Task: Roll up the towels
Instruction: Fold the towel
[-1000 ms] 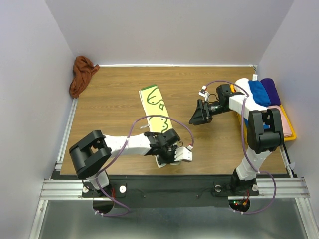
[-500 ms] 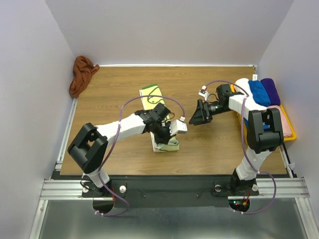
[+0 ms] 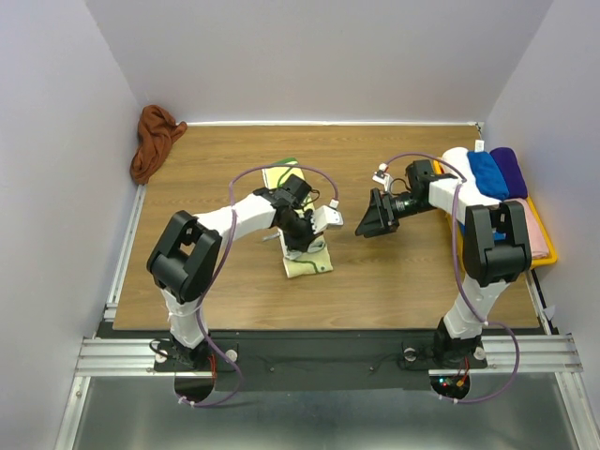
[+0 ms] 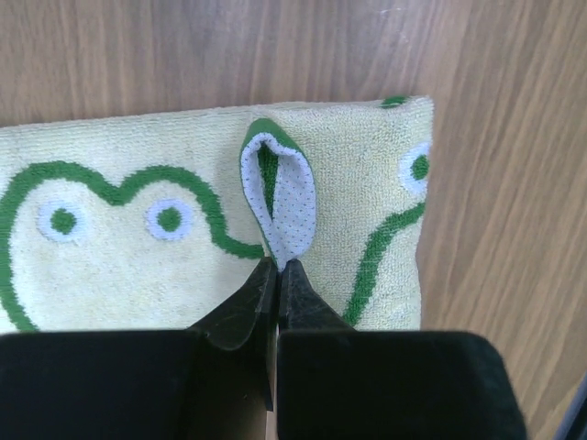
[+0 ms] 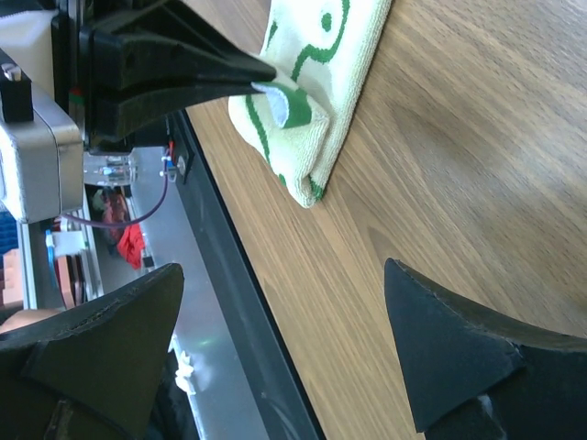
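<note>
The left gripper [image 4: 275, 268] is pressed together on a small raised pinch of the cream towel with green pattern [image 4: 128, 257]. The towel lies directly beneath its fingertips, seemingly doubled over rather than rolled. The right gripper [image 5: 282, 266] hangs spread wide just beside it, holding nothing. The rust-brown towel [image 3: 153, 141] sits crumpled well beyond the left gripper, so both rolls look yet to be made.

The top camera looks down from high above on the whole table [image 3: 206, 159], with the near edge at the bottom of its frame. The left wrist camera stares close, straight down on the cream green-patterned towel [image 4: 119, 266]. The right wrist camera looks low across the table from farther off, with the same towel in the upper middle of its frame.
</note>
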`<state>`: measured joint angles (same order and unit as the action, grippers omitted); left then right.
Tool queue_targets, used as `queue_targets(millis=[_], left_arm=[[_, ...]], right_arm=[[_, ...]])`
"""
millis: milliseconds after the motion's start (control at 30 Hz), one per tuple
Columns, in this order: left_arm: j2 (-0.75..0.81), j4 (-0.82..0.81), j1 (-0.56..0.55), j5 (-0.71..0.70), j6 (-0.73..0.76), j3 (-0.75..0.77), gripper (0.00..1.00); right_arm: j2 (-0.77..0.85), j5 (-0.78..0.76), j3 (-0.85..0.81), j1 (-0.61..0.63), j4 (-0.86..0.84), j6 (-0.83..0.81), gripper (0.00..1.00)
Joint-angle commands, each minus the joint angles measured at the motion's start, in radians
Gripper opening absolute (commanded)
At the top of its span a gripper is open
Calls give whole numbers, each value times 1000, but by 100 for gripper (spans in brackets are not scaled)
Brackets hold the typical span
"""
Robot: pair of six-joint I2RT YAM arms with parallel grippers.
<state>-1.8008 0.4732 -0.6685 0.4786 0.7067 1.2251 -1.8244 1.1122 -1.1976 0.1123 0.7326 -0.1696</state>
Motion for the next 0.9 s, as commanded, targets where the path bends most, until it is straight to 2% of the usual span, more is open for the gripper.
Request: queue_targets(millis=[0,400,467,500,600,767,867], left_arm=[[-9,16,7,-6,40,60,1],[-26,25,29,-28,47,53,15],[-22,28,35,-26,40,54,27],[-19,28,41,-28,25,57,41],[-5,44,49,-12,-12,86,55],[101,13,78,-24,-62,110,57],[229,-66,87,-43,-69,33,59]], right_arm=[[-7,28,-19,3,8,-25,94],[-6,24,-5,3,13,-38,94],[-6,26,0,1,13,-39,93],[-6,29,1,3,14,-42,93],[0,32,7,1,14,-45,91],[4,35,6,3,14,-50,82],[14,32,-6,16,10,-53,72]])
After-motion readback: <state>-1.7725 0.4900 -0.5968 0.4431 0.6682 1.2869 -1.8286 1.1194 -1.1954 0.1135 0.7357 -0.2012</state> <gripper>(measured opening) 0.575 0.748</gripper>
